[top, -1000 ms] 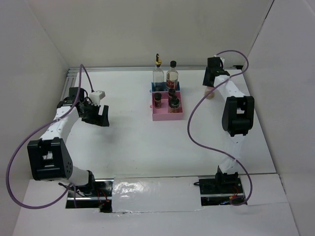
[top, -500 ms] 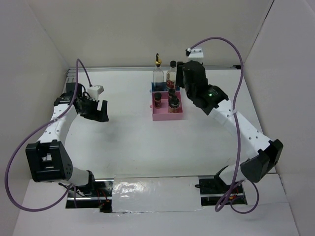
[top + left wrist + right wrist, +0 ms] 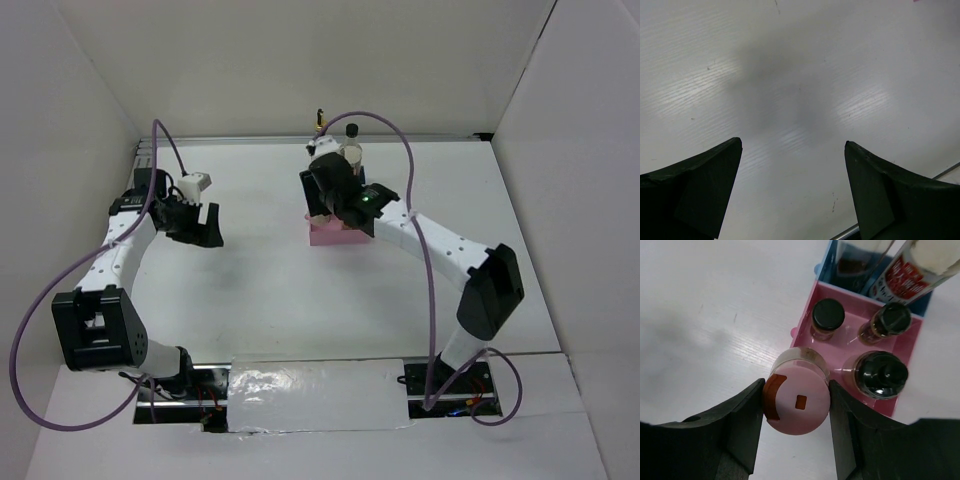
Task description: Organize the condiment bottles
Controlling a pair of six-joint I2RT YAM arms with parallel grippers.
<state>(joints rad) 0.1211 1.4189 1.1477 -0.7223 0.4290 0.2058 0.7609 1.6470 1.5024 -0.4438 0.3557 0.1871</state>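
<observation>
My right gripper (image 3: 796, 390) is shut on the pink-capped shaker (image 3: 797, 407), holding it upright over the near left corner of the pink tray (image 3: 846, 351). Three dark-lidded spice jars (image 3: 828, 315) (image 3: 890, 320) (image 3: 881, 374) stand in that tray. Behind it, the blue tray (image 3: 826, 271) holds the red-labelled bottle (image 3: 900, 277) and the other tall bottle (image 3: 855, 260). In the top view the right gripper (image 3: 322, 205) covers much of the pink tray (image 3: 335, 237), with the black-capped bottle (image 3: 352, 150) and the gold pourer (image 3: 320, 122) behind. My left gripper (image 3: 205, 228) (image 3: 792, 142) hangs open over bare table far left.
A metal rail (image 3: 140, 165) runs along the table's left edge, close to the left gripper, and the table's front edge shows as a bar (image 3: 850, 232) in the left wrist view. White walls close in the back and both sides. The right arm's purple cable (image 3: 425, 270) loops over the table's right half.
The right arm has swung from the back right corner leftward to the pink tray, carrying the shaker. The left arm has barely shifted.
</observation>
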